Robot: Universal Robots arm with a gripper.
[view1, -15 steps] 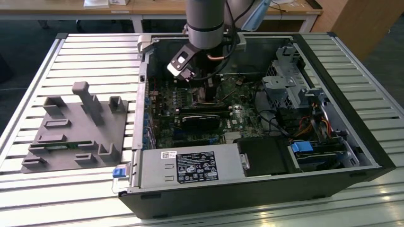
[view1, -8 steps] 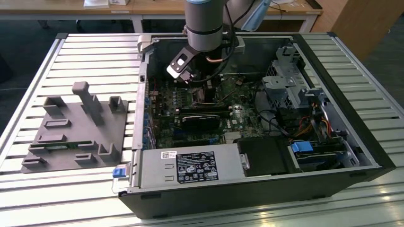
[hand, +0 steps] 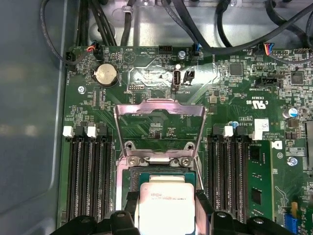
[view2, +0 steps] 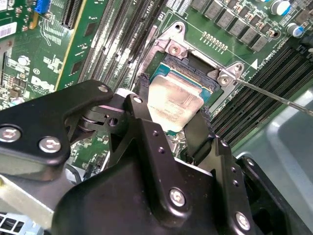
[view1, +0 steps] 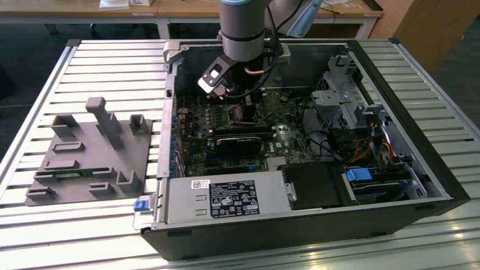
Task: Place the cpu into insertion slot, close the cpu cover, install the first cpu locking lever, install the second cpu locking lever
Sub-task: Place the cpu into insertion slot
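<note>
The cpu [view2: 174, 104], pinched at opposite edges between the fingers of the gripper [view2: 173, 108], sits over the insertion slot [view2: 194, 72]. The cpu cover [hand: 159, 115] stands raised. In the exterior view, the power supply [view1: 225, 199] lies at 6 o'clock from the gripper.

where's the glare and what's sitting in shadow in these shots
First wrist view: a washed-out reflection on the motherboard just past the raised cpu cover. Second wrist view: the cpu face glints pale in the dark gripper. Exterior view: light streaks on the slatted table; the case interior is dim.
</note>
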